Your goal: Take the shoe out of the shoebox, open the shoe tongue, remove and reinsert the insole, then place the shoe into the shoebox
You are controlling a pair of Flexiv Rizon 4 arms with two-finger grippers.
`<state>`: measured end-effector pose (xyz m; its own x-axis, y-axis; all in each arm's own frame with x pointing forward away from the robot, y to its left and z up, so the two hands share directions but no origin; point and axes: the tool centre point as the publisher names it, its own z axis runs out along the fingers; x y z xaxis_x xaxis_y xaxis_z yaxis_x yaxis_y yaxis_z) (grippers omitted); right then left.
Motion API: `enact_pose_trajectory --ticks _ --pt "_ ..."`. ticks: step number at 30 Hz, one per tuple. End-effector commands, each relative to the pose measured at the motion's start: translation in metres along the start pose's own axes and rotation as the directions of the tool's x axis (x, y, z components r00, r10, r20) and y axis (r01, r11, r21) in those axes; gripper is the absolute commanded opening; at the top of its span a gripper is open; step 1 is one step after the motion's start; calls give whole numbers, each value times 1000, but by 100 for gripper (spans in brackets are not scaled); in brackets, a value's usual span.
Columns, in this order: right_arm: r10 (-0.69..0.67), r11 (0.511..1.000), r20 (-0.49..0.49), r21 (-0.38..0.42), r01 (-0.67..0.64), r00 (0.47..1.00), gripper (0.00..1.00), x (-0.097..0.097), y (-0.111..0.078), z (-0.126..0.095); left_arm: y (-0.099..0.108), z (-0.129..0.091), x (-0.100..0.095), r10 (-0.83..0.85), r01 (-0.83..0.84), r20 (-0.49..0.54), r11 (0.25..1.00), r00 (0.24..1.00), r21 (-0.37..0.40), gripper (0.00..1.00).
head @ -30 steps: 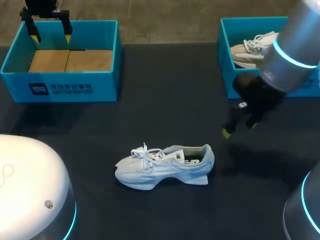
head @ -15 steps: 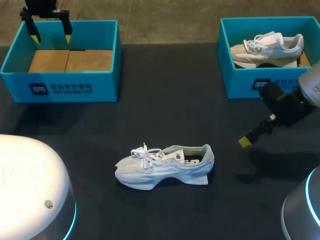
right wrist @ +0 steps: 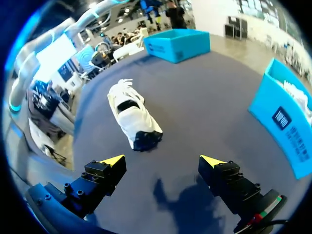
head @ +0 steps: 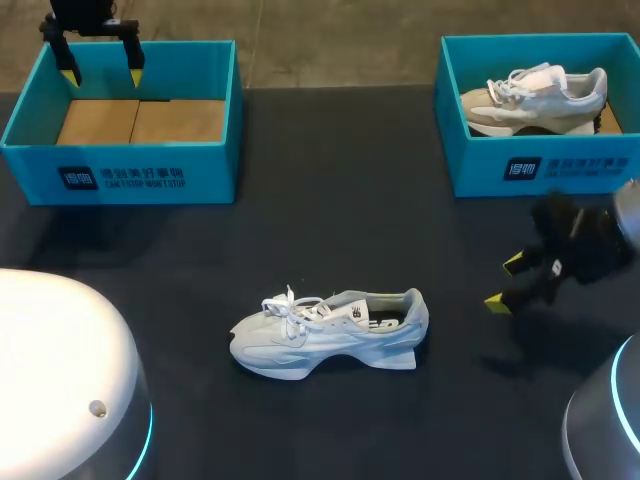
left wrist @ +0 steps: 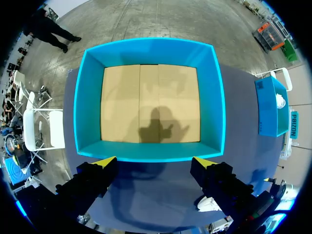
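The right gripper (head: 503,283) is held spread wide, nothing between its fingers; the white shoe (head: 330,332) is seen ahead of it on the dark table (head: 330,180) — well apart. The left gripper (head: 100,62), likewise spread, is held over the near part of the left shoebox (head: 120,180).

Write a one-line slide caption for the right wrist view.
Open right gripper facing the heel of a white shoe on the dark table.
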<state>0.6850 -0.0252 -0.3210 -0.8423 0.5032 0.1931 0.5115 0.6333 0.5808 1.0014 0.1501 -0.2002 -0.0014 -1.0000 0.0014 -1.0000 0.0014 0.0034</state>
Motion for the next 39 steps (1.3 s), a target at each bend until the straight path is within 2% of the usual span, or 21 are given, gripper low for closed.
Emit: enact_pose_trajectory --ticks 1,2,16,23,33,39 --pt "-31 976 60 -215 43 998 100 9 -13 2 1 0 0 0 0 0 1000 1000 2 100" --pt "-49 986 40 -158 55 998 100 9 -13 7 1 0 0 0 0 0 1000 1000 2 100" --pt "-69 985 34 -155 74 997 100 8 -14 10 1 0 0 0 0 0 1000 1000 2 100" --pt "-157 951 8 -268 154 988 100 5 -30 36 1 0 0 0 0 0 1000 1000 2 100" --pt "-262 898 -31 -373 232 965 100 3 -27 54 1 0 0 0 0 0 1000 1000 2 100" --pt "-271 916 -66 -326 236 960 100 9 -17 70 1 0 0 0 0 0 1000 1000 2 100"
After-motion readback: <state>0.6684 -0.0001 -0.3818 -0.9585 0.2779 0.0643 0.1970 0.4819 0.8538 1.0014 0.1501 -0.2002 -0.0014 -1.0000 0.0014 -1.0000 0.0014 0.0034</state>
